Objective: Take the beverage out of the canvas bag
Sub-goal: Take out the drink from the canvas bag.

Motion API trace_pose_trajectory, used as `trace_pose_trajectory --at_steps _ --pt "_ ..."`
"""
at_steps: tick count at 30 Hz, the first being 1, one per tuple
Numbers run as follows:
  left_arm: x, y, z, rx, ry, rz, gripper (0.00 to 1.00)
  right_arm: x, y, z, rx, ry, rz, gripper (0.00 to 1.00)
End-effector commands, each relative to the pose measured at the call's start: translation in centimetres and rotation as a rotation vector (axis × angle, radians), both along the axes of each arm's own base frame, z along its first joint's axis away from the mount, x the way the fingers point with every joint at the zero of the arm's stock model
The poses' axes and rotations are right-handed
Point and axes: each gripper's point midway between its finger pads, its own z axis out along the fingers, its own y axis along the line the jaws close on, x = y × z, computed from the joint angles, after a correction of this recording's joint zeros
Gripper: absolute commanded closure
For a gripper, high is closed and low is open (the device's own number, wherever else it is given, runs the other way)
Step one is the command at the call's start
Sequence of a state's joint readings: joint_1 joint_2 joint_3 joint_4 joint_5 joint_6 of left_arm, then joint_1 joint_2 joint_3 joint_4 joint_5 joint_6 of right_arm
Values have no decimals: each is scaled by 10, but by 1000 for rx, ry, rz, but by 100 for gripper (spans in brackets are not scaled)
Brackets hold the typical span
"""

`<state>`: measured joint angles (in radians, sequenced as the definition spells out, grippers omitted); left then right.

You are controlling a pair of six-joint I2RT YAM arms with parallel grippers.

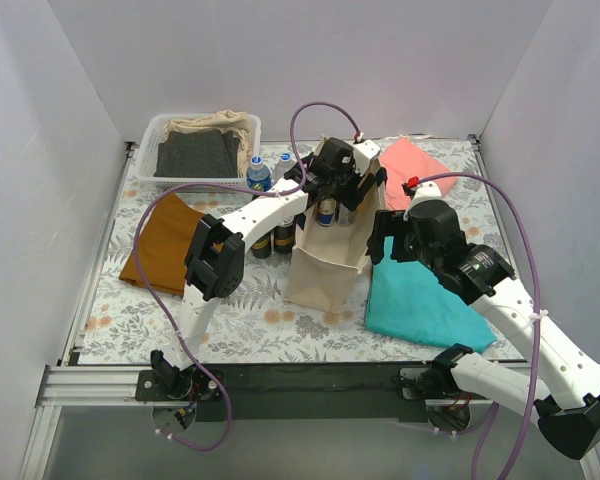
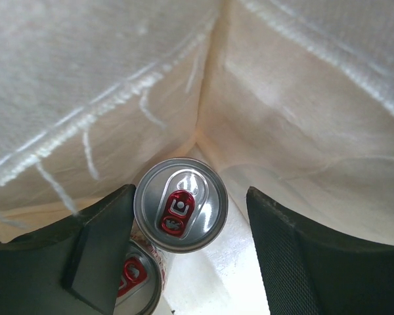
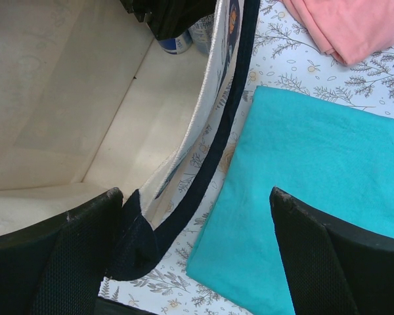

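The beige canvas bag [image 1: 325, 262] stands open at the table's middle. My left gripper [image 1: 330, 195] reaches down into its mouth. In the left wrist view the gripper [image 2: 190, 193] is open, and a silver can with a red tab [image 2: 180, 205] stands upright between the fingers, close against the left finger [image 2: 98, 249] and apart from the right one. A second can [image 2: 136, 281] sits lower left, partly hidden by that finger. My right gripper [image 1: 380, 245] is open at the bag's right rim. In the right wrist view [image 3: 196, 197] the navy handle [image 3: 213, 164] lies against its left finger.
A white basket [image 1: 150, 135] of folded cloths stands at the back left. A water bottle [image 1: 258, 176] and dark bottles [image 1: 263, 242] stand left of the bag. An orange cloth [image 1: 165, 240], a pink cloth [image 1: 420, 165] and a teal cloth [image 1: 425, 300] lie flat.
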<state>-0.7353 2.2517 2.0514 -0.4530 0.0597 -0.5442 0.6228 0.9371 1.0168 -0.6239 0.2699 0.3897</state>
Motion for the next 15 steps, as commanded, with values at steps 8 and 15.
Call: trace_pose_trajectory --at_steps 8,15 --pt "-6 13 -13 88 5 -2 39 4 1 4 5 -22 1 2" --pt "-6 13 -19 108 0 -9 40 3 2 1 2 -14 7 2"
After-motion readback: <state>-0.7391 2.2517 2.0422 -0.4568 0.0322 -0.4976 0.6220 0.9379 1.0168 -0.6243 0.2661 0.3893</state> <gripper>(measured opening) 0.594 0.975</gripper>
